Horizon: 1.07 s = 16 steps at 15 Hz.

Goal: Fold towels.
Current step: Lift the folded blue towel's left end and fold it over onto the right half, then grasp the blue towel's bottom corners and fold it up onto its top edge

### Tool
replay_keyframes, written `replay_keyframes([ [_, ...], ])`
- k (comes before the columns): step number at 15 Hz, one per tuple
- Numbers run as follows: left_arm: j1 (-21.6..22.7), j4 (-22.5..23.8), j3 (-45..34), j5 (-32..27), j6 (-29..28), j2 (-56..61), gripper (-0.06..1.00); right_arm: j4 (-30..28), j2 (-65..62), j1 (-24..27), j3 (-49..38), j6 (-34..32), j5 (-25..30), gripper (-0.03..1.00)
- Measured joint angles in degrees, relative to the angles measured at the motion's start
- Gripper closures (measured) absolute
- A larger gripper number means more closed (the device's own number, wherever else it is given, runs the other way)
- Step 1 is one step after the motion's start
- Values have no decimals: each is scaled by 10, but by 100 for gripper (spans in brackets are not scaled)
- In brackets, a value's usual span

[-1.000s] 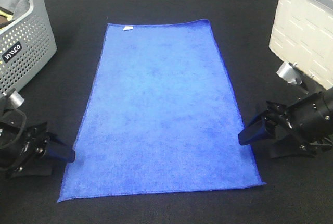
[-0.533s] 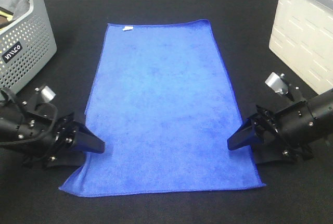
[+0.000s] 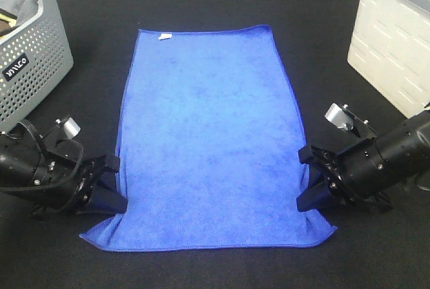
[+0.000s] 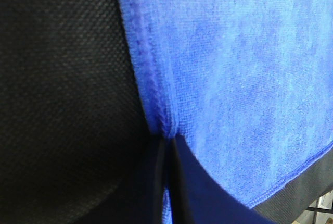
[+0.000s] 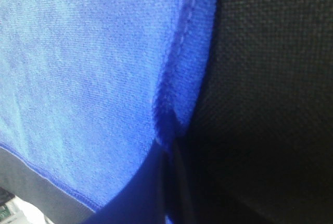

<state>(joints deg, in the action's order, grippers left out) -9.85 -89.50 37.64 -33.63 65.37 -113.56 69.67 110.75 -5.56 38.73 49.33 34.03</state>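
Note:
A royal-blue towel (image 3: 208, 134) lies flat on the black table, long side running away from me, with a small white tag (image 3: 164, 36) at its far left corner. My left gripper (image 3: 113, 183) is shut on the towel's left hem near the front corner. In the left wrist view the fingers (image 4: 174, 182) pinch the stitched hem (image 4: 151, 78), which puckers at the grip. My right gripper (image 3: 308, 180) is shut on the right hem near the front corner. In the right wrist view the fingers (image 5: 156, 182) pinch the bunched hem (image 5: 174, 99).
A perforated grey basket (image 3: 30, 47) with a grey cloth inside stands at the back left. A white crate (image 3: 396, 40) stands at the back right. The black table cover (image 3: 201, 0) surrounds the towel.
Both grippers moved inward to the towel's side hems and closed on them. The front corners have drawn in slightly and the towel's front edge has narrowed.

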Motion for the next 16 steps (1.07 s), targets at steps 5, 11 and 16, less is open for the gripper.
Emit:
replay_keyframes([
  [5, -1, 93, -3, -14, -72, 17, 94, -54, -51, 0, -2, -38, 24, 97],
  [11, -2, 166, -107, -9, -117, 150, 94, -83, -133, -1, -88, -79, 45, 97],
  [16, -2, 170, -198, -11, -117, 239, 94, -83, -223, -1, -195, -79, 46, 97],
])
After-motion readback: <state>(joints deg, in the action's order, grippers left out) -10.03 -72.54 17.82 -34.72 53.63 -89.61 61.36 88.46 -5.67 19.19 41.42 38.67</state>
